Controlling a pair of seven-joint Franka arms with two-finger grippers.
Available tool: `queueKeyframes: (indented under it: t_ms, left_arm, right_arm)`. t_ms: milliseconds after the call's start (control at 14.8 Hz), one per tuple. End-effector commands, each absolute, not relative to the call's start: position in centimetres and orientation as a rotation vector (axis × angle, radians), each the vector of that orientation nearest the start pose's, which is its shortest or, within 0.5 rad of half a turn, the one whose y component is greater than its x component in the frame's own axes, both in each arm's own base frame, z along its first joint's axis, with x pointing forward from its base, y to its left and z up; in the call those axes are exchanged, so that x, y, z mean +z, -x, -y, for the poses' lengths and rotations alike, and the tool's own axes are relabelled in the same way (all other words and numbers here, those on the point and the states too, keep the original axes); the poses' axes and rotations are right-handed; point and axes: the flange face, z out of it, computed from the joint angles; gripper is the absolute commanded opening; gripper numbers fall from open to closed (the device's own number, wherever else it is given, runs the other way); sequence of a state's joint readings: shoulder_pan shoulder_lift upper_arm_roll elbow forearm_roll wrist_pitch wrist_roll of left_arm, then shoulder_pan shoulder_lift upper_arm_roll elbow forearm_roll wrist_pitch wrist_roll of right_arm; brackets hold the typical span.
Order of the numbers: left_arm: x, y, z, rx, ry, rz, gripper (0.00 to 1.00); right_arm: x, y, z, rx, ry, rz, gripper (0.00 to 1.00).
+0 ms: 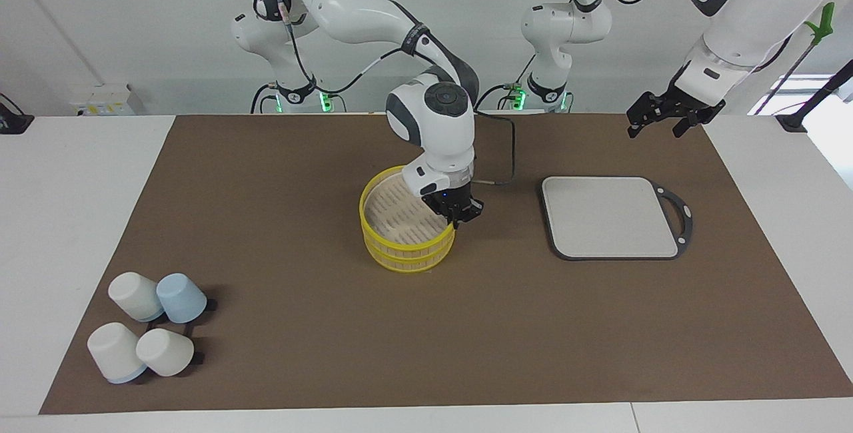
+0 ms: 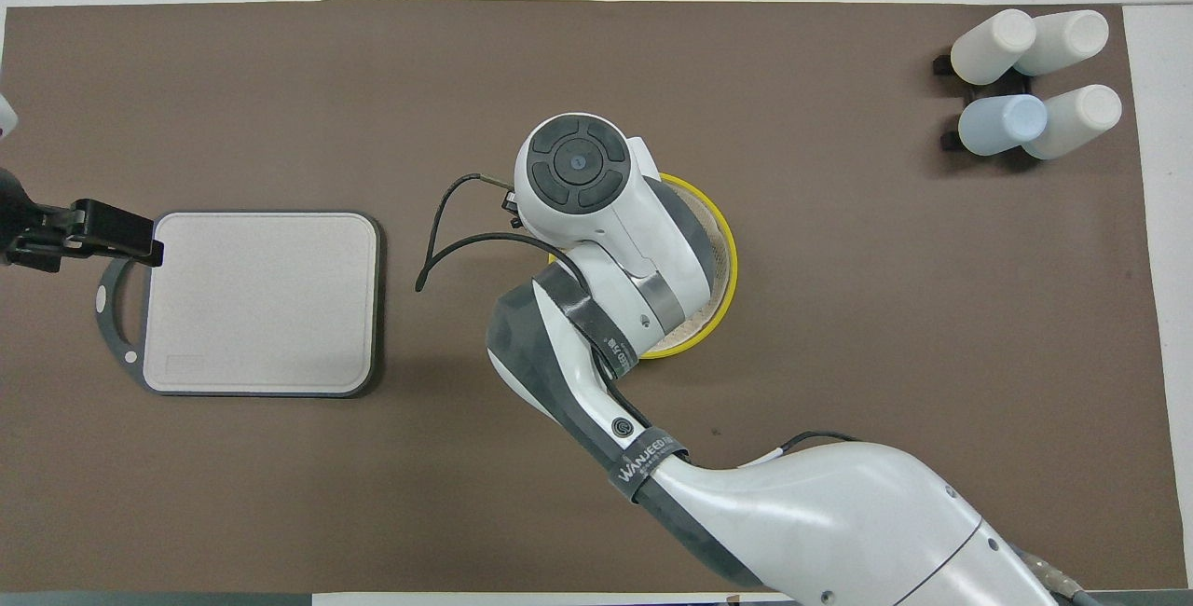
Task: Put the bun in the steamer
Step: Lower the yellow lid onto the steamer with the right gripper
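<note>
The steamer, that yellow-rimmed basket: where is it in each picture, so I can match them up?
Facing view: the steamer sits mid-mat, with the right claw at its rim.
Overhead view: only an arc of its yellow rim shows past the right arm, mid-picture.
Shared landmark: the grey board, beside the steamer toward the left arm's end.

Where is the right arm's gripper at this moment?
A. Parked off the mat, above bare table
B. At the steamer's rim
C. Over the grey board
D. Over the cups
B. In the facing view the right gripper sits at the rim of the steamer, on the side toward the grey board; no bun shows. The left gripper waits above the mat's edge, away from it.
</note>
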State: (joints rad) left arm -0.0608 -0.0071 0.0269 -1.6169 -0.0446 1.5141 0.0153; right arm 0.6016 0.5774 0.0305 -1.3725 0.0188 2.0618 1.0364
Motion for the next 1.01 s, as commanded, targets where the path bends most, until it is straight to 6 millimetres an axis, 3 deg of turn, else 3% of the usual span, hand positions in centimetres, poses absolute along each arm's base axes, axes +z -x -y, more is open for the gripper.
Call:
queueKeyframes:
  t_ms: [0, 135, 202, 270, 337, 472, 607, 742, 944]
  left_arm:
    - [60.0, -54.3, 2.2, 0.165, 3.16, -0.124, 1.0]
    - [59.8, -54.4, 2.0, 0.169, 3.158, -0.146, 1.0]
    - [59.8, -54.4, 2.1, 0.165, 3.16, -0.16, 1.0]
    - [59.7, -54.4, 2.0, 0.169, 3.16, -0.158, 1.0]
    - [59.7, -54.4, 2.0, 0.167, 3.16, -0.155, 1.0]
    - [59.7, -54.1, 2.3, 0.174, 3.159, -0.16, 1.0]
    - [59.7, -54.0, 2.0, 0.177, 3.16, -0.151, 1.0]
    - [59.7, -54.0, 2.0, 0.174, 3.16, -0.148, 1.0]
    - [59.7, -54.0, 1.8, 0.177, 3.16, -0.146, 1.0]
  right_arm:
    - [37.9, -59.0, -42.3, -0.084, 2.942, -0.647, 0.0]
    - [37.9, -59.0, -42.3, -0.082, 2.948, -0.63, 0.0]
    - [38.0, -58.9, -42.2, -0.075, 2.961, -0.606, 0.42]
    - [38.3, -58.9, -42.1, -0.067, 2.977, -0.595, 0.99]
    - [38.9, -58.8, -41.7, -0.052, 3.011, -0.584, 1.0]
    - [42.7, -59.1, -40.2, -0.058, 3.016, -0.545, 1.0]
    - [47.3, -60.2, -35.1, -0.053, 3.028, -0.502, 1.0]
    - [50.9, -61.0, -29.1, -0.016, 3.077, -0.345, 1.0]
    - [54.5, -61.8, -19.3, 0.046, 3.129, -0.014, 1.0]
